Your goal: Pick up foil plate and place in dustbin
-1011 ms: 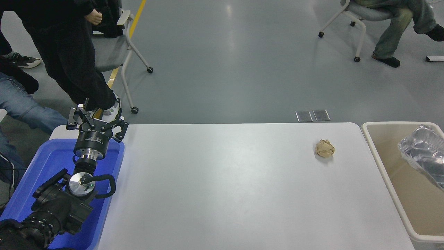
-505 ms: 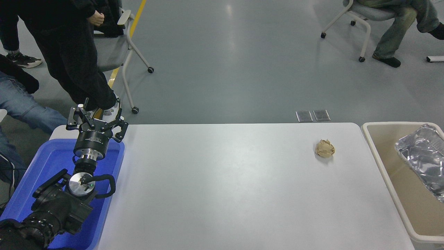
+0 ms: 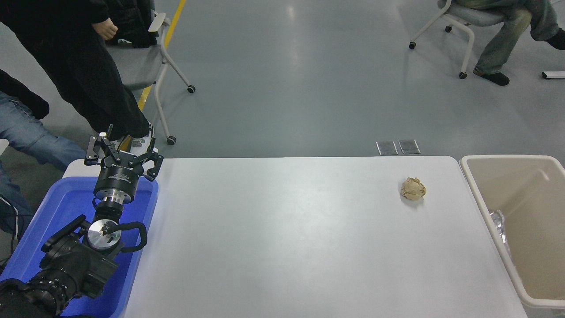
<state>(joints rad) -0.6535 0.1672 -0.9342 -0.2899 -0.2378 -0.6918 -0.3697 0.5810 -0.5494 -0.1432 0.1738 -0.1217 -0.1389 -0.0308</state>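
no readable text, labels or numbers anywhere

Beige dustbin, silver foil plate, tan paper ball, blue tub.

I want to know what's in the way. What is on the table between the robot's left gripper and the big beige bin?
In the head view, only a crumpled paper ball sits between the left gripper and the dustbin; the remaining table is bare.
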